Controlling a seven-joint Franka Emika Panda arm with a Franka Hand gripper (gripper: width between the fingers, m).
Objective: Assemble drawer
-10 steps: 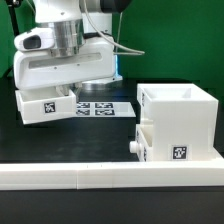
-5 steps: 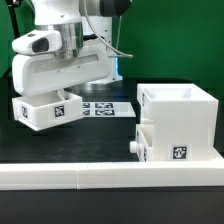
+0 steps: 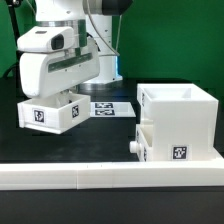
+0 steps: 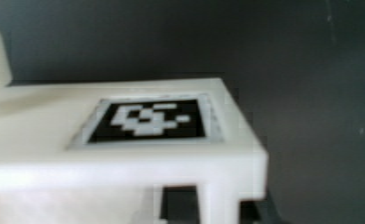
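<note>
The white drawer casing (image 3: 185,120) stands at the exterior view's right, open at the top, with a tag on its front. One knobbed tray (image 3: 140,146) sits in its lower side, knob pointing to the view's left. My gripper (image 3: 55,97) is shut on the second small white tray (image 3: 48,114) and holds it just above the black table at the view's left, a tag facing the camera. In the wrist view the tray (image 4: 108,150) with its tag fills the lower left of the picture, and my gripper (image 4: 214,208) closes on its edge.
A long low white rail (image 3: 110,176) runs along the table's front edge. The marker board (image 3: 108,108) lies flat behind the held tray, between it and the casing. A green wall stands behind.
My gripper has turned with the tray in it. Two of the tray's tagged faces now show to the camera. The casing has not moved.
</note>
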